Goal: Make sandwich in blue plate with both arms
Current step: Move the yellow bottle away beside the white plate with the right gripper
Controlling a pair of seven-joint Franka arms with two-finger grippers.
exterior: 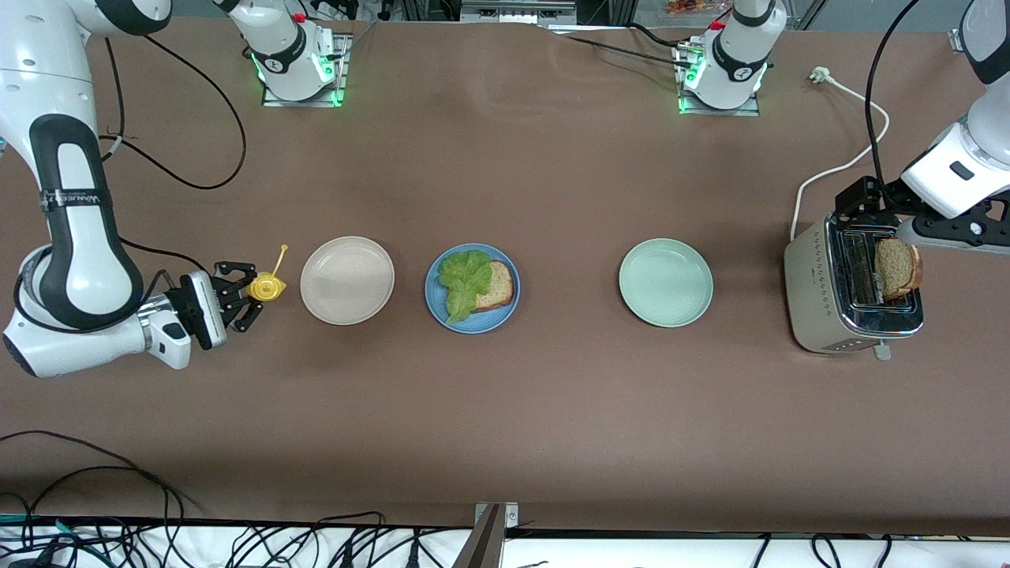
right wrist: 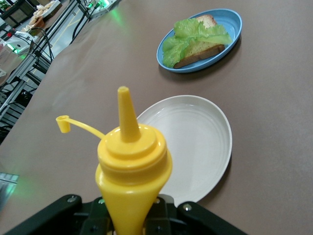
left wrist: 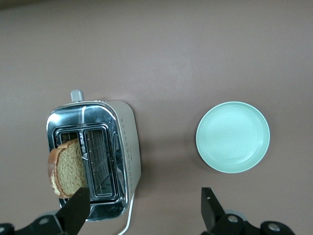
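The blue plate [exterior: 472, 315] holds one toast slice [exterior: 499, 285] with a green lettuce leaf [exterior: 462, 281] lying over it; the right wrist view shows the plate [right wrist: 230, 22], the slice [right wrist: 203, 50] and the leaf [right wrist: 195, 34] too. A second toast slice [exterior: 895, 267] stands up out of the toaster [exterior: 821, 308]. My left gripper [exterior: 864, 203] hovers open over the toaster's edge and holds nothing; one of its fingers [left wrist: 76, 210] is beside the slice [left wrist: 68, 166]. My right gripper [exterior: 241, 296] is shut on a yellow squeeze bottle [exterior: 264, 287], whose nozzle points toward the white plate [exterior: 347, 280].
A mint-green plate [exterior: 665, 282] lies between the blue plate and the toaster [left wrist: 122, 147]. The bottle [right wrist: 132, 161] has its tethered cap [right wrist: 62, 124] hanging open. The toaster's white power cord [exterior: 844, 166] runs toward the arm bases. Cables lie along the table's near edge.
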